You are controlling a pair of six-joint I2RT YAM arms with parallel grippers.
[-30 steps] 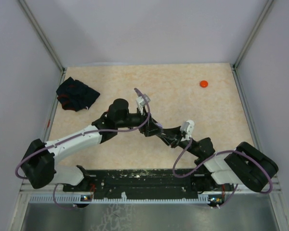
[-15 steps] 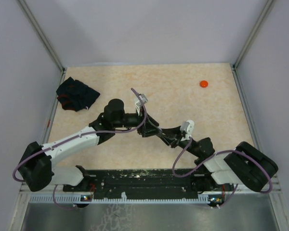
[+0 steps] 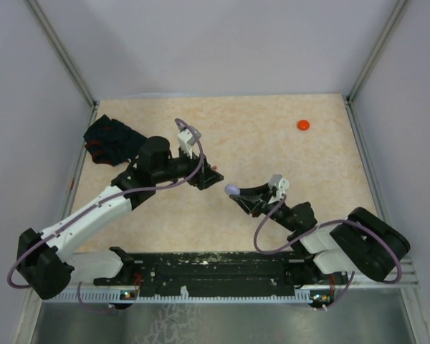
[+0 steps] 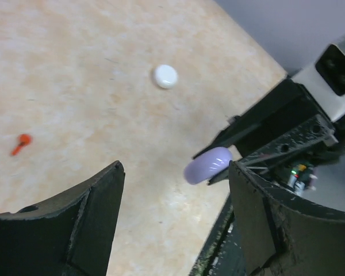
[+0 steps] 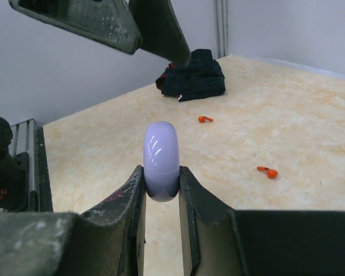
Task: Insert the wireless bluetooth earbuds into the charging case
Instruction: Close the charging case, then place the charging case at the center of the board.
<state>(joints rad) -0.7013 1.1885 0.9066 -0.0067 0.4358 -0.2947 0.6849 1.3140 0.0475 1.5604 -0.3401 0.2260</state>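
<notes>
Look first for the nearer red earbud [image 5: 267, 171], lying loose on the table [image 3: 272, 143], and for the farther red earbud [image 5: 205, 119] beyond it, toward the black cloth [image 5: 192, 75]. Count both as not yet lifted and not yet seated in anything.

Next take in the pale purple case [image 5: 161, 161], pinched on edge by the right gripper [image 5: 161, 172]. Note the narrow jaws clamped on its lower part, with the case held clear of the table. No open lid or socket to be seen on it, so probably shut.

See the left gripper [image 4: 175, 169] spread wide and empty, near the case but not touching it.

Judge the step in hand as getting that case open before any earbud can go in.

- Keep the right grip firm and low, leaving the upper part free to swing.
- Bring the left fingertips in square to the seam, not onto the smooth curve.
- Expect the glossy shell to slip or twist between the pads, so press gently and watch for rotation.
- Once a socket shows, go for the nearer earbud and take it by the bulb, stem hanging down.
- Lower it straight into the socket rather than at a slant.
- Leave the white disc [image 4: 165, 76] and the red disc [image 3: 303, 125] alone
</notes>
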